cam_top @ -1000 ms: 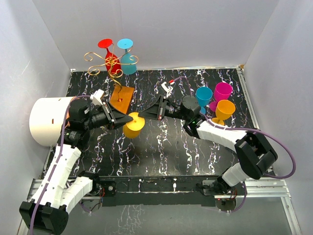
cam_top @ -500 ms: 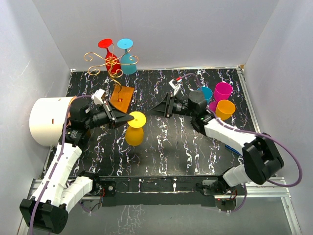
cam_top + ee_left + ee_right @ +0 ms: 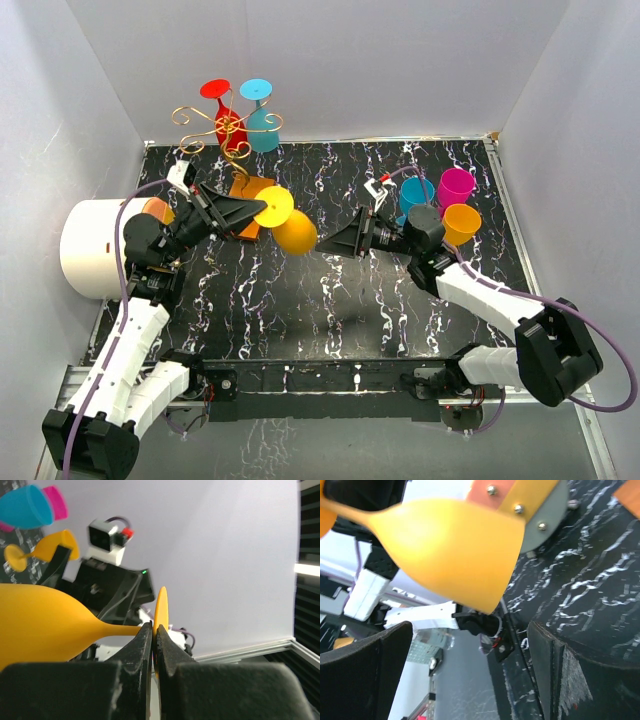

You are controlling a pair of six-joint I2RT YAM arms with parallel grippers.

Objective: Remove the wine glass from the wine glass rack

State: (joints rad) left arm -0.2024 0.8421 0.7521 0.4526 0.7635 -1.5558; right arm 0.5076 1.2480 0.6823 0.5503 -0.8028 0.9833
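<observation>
Left end effector [image 3: 262,208] is clenched on the foot of the yellow wine glass [image 3: 294,232], held sideways above the tabletop [image 3: 330,310], off the wine glass rack [image 3: 238,152]. Right end effector [image 3: 335,242] is released, near the bowl.

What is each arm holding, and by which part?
The left gripper pinches the yellow wine glass by its foot. The right gripper is open and empty.
</observation>
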